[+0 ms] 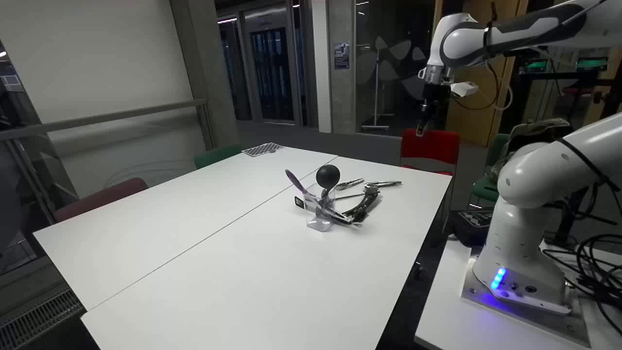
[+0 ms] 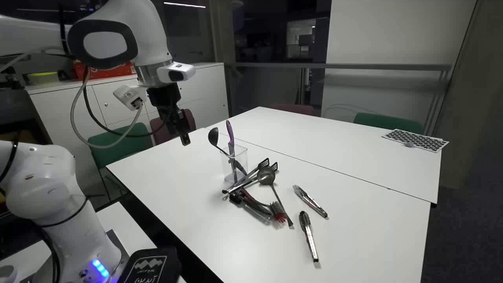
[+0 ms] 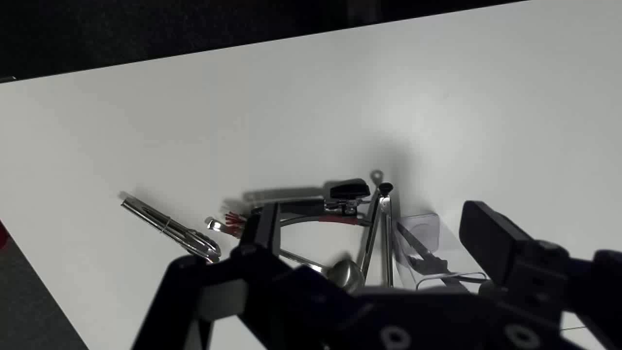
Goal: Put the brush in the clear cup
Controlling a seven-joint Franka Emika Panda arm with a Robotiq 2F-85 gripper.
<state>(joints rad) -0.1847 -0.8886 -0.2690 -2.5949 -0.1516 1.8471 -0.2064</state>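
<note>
The brush has red bristles and a dark, curved handle with a red part. It lies among other utensils on the white table, in an exterior view (image 2: 279, 217) and in the wrist view (image 3: 337, 220). The clear cup stands upright beside the pile, in both exterior views (image 1: 320, 224) (image 2: 243, 160) and in the wrist view (image 3: 428, 228). It holds a black ladle (image 2: 213, 136) and a purple-handled utensil (image 2: 230, 133). My gripper (image 3: 371, 218) is open and empty, raised above the table and apart from everything, in both exterior views (image 1: 421, 130) (image 2: 185, 139).
Slotted spatulas (image 2: 264, 163) lean against the cup's near side, their metal handles crossing the brush area. A metal ladle (image 2: 266, 175) lies across the pile. Two metal tongs (image 2: 310, 201) (image 2: 309, 236) lie farther along. A patterned board (image 2: 415, 140) lies at the table's far edge.
</note>
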